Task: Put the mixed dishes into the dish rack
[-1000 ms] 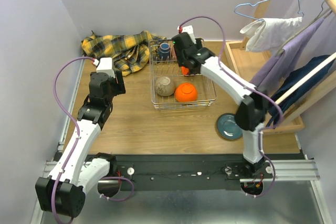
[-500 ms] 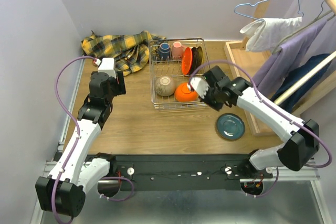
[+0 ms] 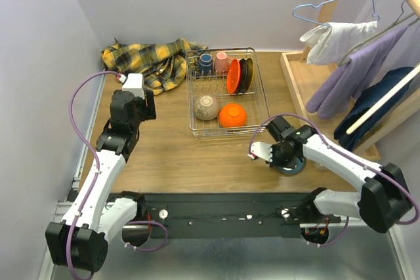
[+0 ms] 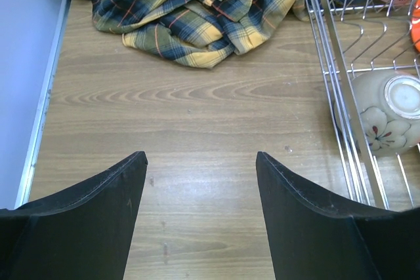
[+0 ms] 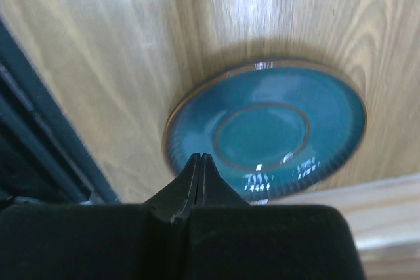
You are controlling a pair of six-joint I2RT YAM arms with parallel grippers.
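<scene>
The dish rack stands at the back middle. In it are a blue cup, a pinkish cup, an upright orange plate, a black plate, a beige bowl and an orange bowl. A teal plate lies flat on the table at the near right. My right gripper hovers over it, shut and empty; its closed tips sit above the near rim of the teal plate. My left gripper is open over bare wood, left of the rack and the beige bowl.
A yellow plaid cloth is heaped at the back left, touching the rack's corner. A wooden frame with a rail of hanging garments borders the right side. A wall runs along the left edge.
My right arm swung away from the back of the rack, came down to the near right over the teal plate, and its jaws closed. The left arm stayed still.
</scene>
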